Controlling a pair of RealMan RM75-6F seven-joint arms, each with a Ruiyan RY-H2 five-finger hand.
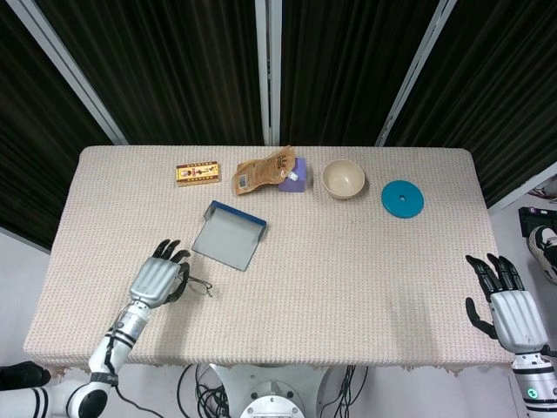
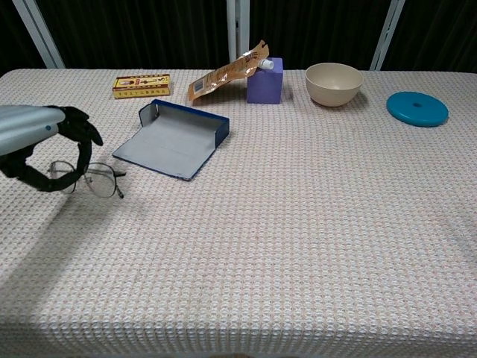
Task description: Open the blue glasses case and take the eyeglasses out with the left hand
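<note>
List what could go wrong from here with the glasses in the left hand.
1. The left hand holds the thin wire-framed eyeglasses by the bridge only, so they might slip or twist out.
2. The hand is above the woven beige tablecloth; a drop there could send them down onto the table.
3. A tight hold may bend the frame.

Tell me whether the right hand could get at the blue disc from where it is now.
Probably yes. The right hand is open at the table's near right corner, and the blue disc lies flat further back on that side with only bare tablecloth between them.
</note>
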